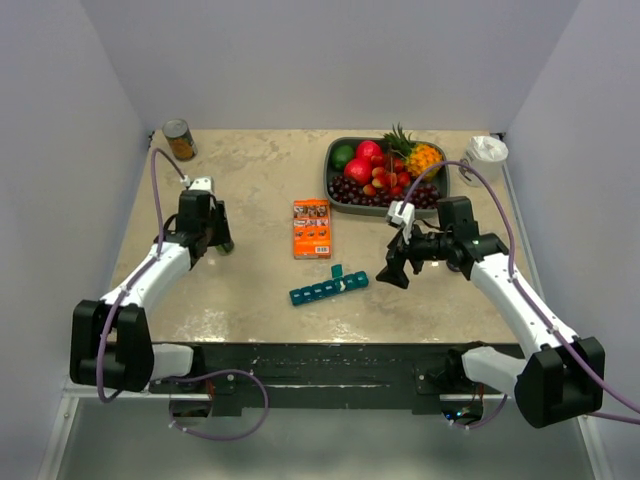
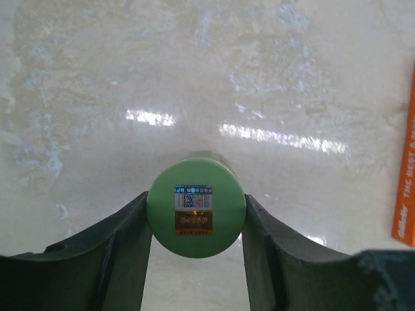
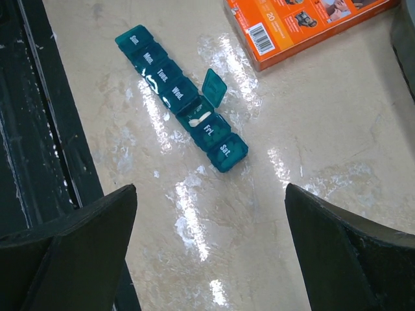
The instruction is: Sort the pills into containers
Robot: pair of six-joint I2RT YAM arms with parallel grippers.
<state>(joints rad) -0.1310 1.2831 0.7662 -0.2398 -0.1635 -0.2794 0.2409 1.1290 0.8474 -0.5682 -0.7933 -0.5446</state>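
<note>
The containers are a teal pill organiser [image 1: 328,286] lying at the front middle of the table; in the right wrist view the organiser [image 3: 170,87] shows day labels. One lid [image 3: 214,86] stands open, and a white pill [image 3: 199,118] lies in that compartment. My right gripper [image 3: 211,249] hangs open just right of the strip [image 1: 394,272], with nothing between its fingers. My left gripper [image 2: 196,217] is shut on a small green bottle [image 2: 196,208], its fingers [image 2: 130,240] pressed against both sides, over the left part of the table [image 1: 217,242].
An orange box [image 1: 312,228] lies behind the organiser and shows in both wrist views [image 2: 407,181] [image 3: 305,23]. A grey tray [image 1: 333,185] of fruit stands at the back right, a can [image 1: 179,139] at the back left, a white container [image 1: 487,152] in the far right corner.
</note>
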